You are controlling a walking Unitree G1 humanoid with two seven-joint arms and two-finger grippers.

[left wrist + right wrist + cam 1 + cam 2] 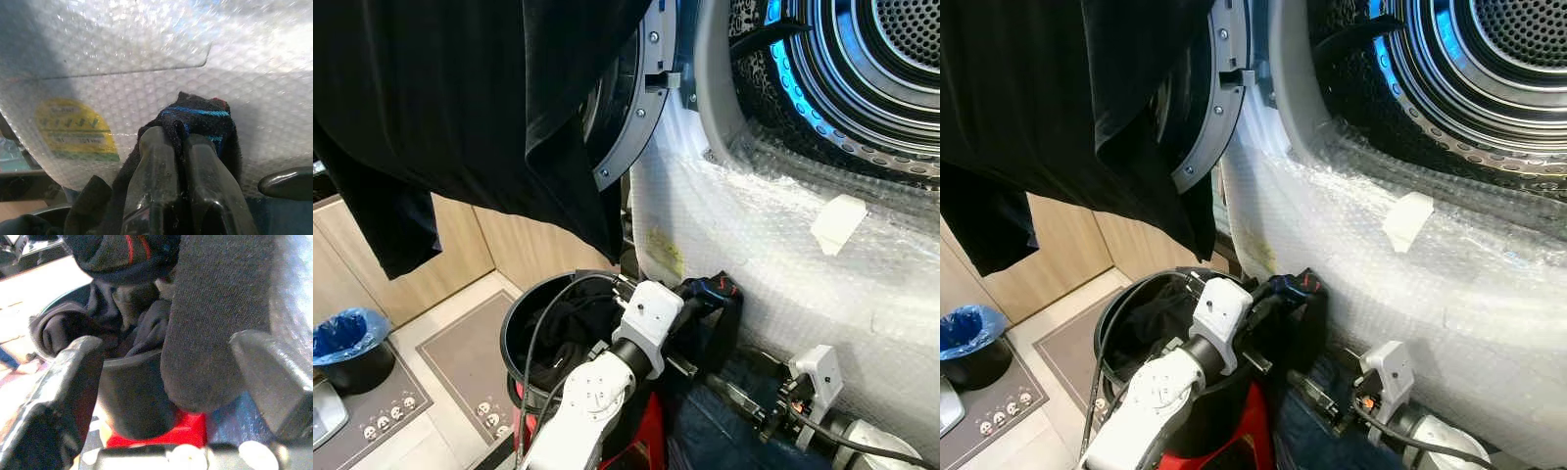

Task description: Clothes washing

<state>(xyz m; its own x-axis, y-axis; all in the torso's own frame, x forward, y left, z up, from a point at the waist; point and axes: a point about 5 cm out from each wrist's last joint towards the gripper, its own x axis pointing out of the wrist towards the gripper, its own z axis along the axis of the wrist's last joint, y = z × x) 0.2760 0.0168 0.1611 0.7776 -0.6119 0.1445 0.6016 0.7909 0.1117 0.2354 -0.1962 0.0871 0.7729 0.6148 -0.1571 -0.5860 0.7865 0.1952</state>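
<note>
Left gripper was clamped on a dark sock with blue stripes, held beside the black laundry bucket, close against the bubble-wrapped front of the washing machine. Right gripper hung lower with fingers spread, the dangling sock between them, untouched. More dark clothes sat in the bucket.

Judgement: the sock must rise clear of the wrapped front, then go over the lip into the drum opening; keep the grip firm so the loose end trails free.

Open door stood at left, draped with a black garment. Room looked tight between door edge and drum lip.
</note>
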